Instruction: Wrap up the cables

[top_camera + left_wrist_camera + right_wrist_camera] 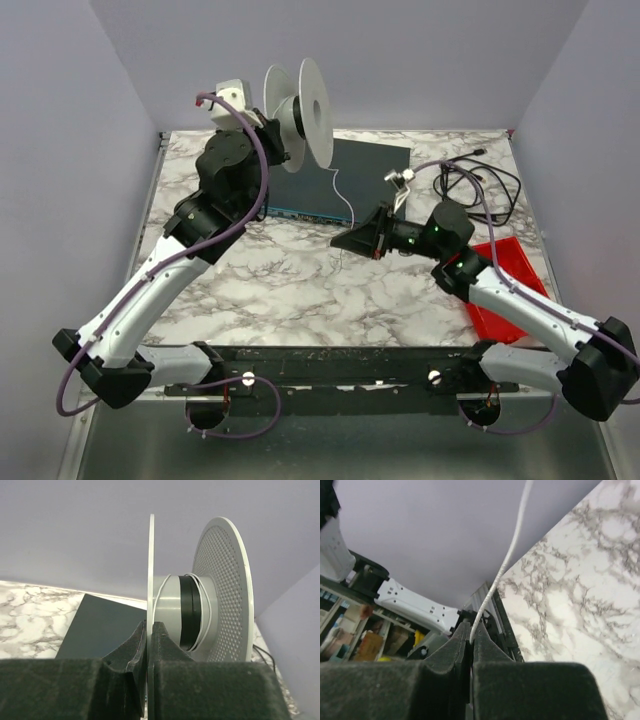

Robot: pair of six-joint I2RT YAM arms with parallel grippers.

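A white spool (300,108) with two round flanges is held up at the back of the table. My left gripper (272,135) is shut on its thin near flange (150,570), pinched between the jaws of the left gripper (150,630). A few turns of the thin white wire (206,611) lie on the grey hub beside a black band. The wire (343,200) hangs from the spool down to my right gripper (340,241). In the right wrist view the gripper (471,632) is shut on the wire (512,550), which runs up and away, slack.
A dark flat box (350,185) lies under the spool. Thicker black cords (485,185) lie tangled at the back right, with a small metal piece (400,177) nearby. A red tray (505,285) sits at the right edge of the marble table (290,290).
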